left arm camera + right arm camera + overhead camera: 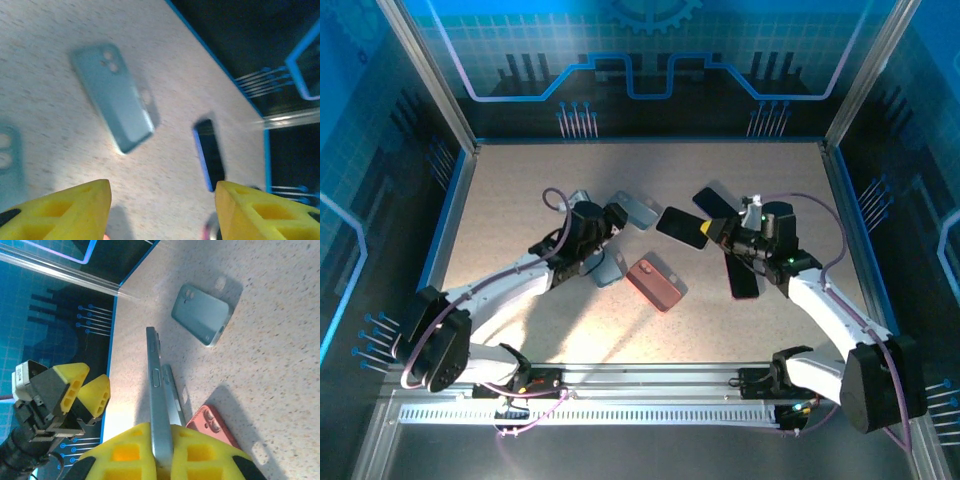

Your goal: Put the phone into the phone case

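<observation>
Left hand (pixel 162 200) hovered released, fingers spread, over the bench (pixel 520 200) — a teal case (pixel 117 95) lay flat beyond it, toward the far edge. Right hand (pixel 160 455) clenched the phone (pixel 155 370) by its faces, near mid-bench.

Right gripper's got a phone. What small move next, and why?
Probably carry the phone in the shut right gripper leftward, over the blue case. The phone is pinched on edge, and the open left gripper hovers beside that case, where it could steady it.
</observation>
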